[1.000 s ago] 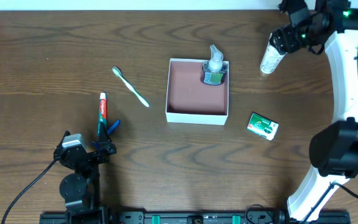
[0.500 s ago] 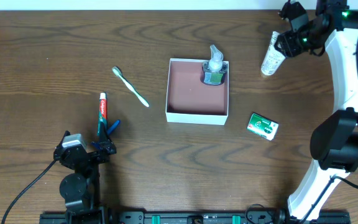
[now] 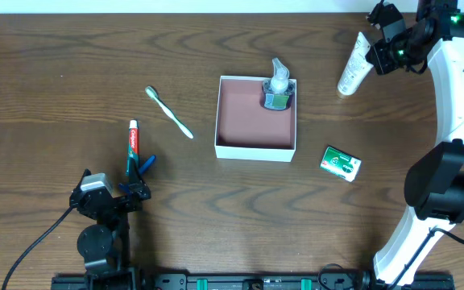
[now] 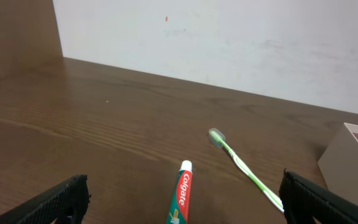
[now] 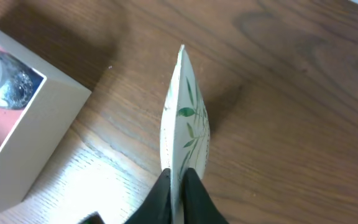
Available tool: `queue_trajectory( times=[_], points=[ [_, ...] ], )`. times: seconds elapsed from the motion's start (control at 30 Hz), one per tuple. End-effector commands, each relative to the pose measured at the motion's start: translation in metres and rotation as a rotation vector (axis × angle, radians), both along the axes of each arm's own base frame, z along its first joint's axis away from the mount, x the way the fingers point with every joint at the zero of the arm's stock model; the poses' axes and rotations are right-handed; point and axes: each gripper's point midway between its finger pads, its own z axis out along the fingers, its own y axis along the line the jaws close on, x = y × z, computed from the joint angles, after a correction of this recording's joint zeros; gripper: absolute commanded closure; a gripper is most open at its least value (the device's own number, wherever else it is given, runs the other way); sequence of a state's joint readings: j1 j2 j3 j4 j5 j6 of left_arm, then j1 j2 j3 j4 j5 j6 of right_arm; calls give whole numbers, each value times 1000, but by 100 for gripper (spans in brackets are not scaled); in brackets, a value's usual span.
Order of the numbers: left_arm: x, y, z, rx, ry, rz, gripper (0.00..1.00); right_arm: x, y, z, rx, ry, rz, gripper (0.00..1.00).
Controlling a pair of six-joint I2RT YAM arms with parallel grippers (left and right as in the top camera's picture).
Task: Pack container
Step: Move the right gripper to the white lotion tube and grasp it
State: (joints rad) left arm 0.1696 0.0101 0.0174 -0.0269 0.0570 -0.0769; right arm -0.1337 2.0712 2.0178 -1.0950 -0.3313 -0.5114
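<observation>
The container (image 3: pixel 255 146), a shallow white-walled box with a reddish-brown floor, sits at the table's middle; a small clear pump bottle (image 3: pixel 278 85) stands in its far right corner. My right gripper (image 3: pixel 376 50) at the far right is shut on the flat end of a white tube with green leaf print (image 3: pixel 353 66), also seen as the tube (image 5: pixel 185 118) pinched between the black fingertips (image 5: pixel 193 190) of the right gripper (image 5: pixel 178 180). My left gripper (image 4: pixel 182 202) hangs open near the front left, over a red-green toothpaste tube (image 4: pixel 180 198). A green toothbrush (image 3: pixel 169 112) lies left of the container.
A small green-and-white packet (image 3: pixel 341 163) lies right of the container near the front. The toothpaste tube (image 3: pixel 133 147) lies lengthwise just ahead of the left arm's base (image 3: pixel 99 213). A white wall borders the table's far edge (image 4: pixel 229 43).
The right gripper has closed on the white tube's end. The left arm has stayed put.
</observation>
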Motion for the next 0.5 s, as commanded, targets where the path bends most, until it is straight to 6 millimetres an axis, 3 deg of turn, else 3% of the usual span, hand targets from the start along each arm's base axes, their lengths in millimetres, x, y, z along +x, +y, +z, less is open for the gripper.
queue_trajectory(
  times=[0.0, 0.27, 0.47],
  points=[
    [-1, -1, -15, 3, 48, -7, 2, 1, 7, 0, 46, -2, 11, 99],
    [-1, -1, -15, 3, 48, -6, 2, 6, 13, 10, 79, -22, -41, 99],
    [-1, -1, -15, 3, 48, -7, 2, 5, 29, 57, 72, -126, -9, 99]
  ],
)
